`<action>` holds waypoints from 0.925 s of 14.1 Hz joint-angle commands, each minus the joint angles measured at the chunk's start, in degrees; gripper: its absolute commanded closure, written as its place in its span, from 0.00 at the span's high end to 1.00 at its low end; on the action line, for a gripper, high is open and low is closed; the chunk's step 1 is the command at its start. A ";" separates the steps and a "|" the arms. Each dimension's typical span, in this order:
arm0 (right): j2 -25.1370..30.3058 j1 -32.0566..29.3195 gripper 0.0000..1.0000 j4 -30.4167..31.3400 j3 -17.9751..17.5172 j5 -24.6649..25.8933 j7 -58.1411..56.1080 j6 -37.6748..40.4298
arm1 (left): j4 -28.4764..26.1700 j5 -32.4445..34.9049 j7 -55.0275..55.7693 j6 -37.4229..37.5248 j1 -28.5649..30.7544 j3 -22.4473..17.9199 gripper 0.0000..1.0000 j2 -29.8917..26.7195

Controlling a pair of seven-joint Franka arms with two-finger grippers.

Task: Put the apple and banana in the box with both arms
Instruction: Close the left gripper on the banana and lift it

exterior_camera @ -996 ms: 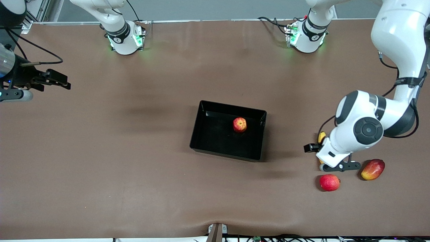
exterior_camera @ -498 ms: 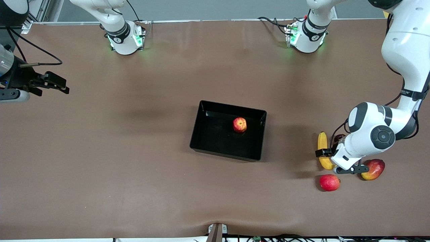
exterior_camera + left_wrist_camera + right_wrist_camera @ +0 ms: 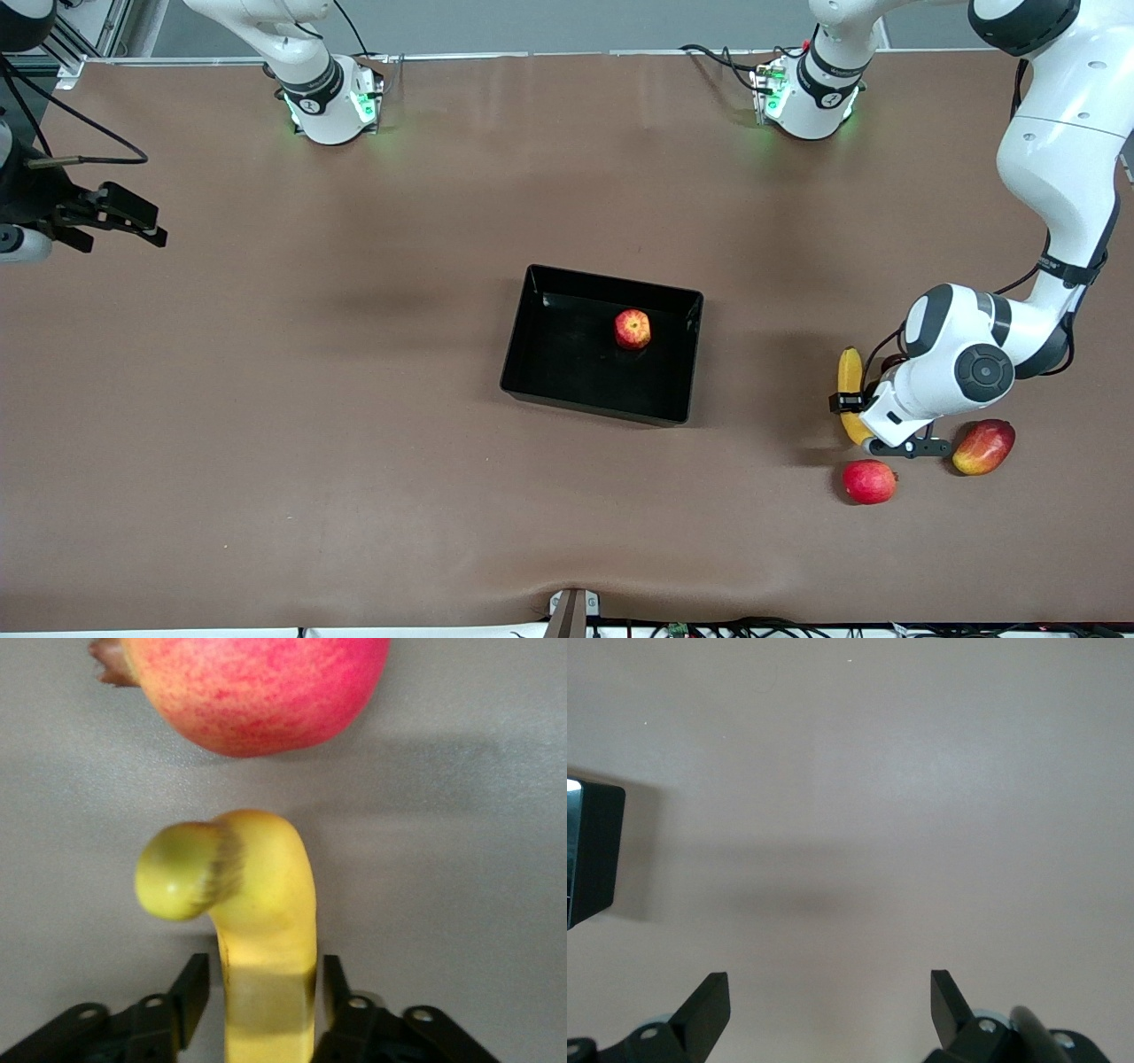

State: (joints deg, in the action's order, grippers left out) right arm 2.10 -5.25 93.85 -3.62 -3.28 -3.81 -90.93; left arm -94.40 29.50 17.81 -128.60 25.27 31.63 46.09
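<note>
The apple (image 3: 633, 329) lies in the black box (image 3: 567, 363) at mid-table. The banana (image 3: 850, 377) lies on the table toward the left arm's end. My left gripper (image 3: 861, 424) is low over the end of the banana nearer the front camera. In the left wrist view the banana (image 3: 266, 912) runs between the open fingers (image 3: 190, 992) of my left gripper (image 3: 264, 992), with a thin gap on each side. My right gripper (image 3: 133, 217) is open and empty over bare table at the right arm's end, and it also shows in the right wrist view (image 3: 830, 988).
A pinkish-red round fruit (image 3: 869, 481) lies just nearer the front camera than the banana's end and shows in the left wrist view (image 3: 257, 691). A red-yellow mango (image 3: 983, 447) lies beside the left gripper. A corner of the box (image 3: 594, 850) shows in the right wrist view.
My left gripper has moved toward the left arm's end and come down astride the banana. My right gripper has drawn back a little toward its end of the table.
</note>
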 commanded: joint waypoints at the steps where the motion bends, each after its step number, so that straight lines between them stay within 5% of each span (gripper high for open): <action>1: -0.07 -0.11 1.00 -2.79 -0.07 0.20 0.12 1.02 | -0.25 1.17 -0.41 -0.08 0.22 0.19 0.00 -1.43; 10: -0.25 -0.81 1.00 -3.76 0.11 0.02 0.38 5.15 | 3.86 0.20 11.61 15.11 -1.01 17.75 0.00 -9.97; 13: -0.17 -0.64 1.00 -3.76 0.11 -0.06 0.47 5.06 | 7.46 -0.84 16.97 15.48 -6.79 19.44 0.00 -9.53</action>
State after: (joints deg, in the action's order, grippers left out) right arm 2.07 -5.41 90.89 -3.11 -3.28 -3.79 -86.63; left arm -89.97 29.36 31.95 -114.42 22.03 51.05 35.90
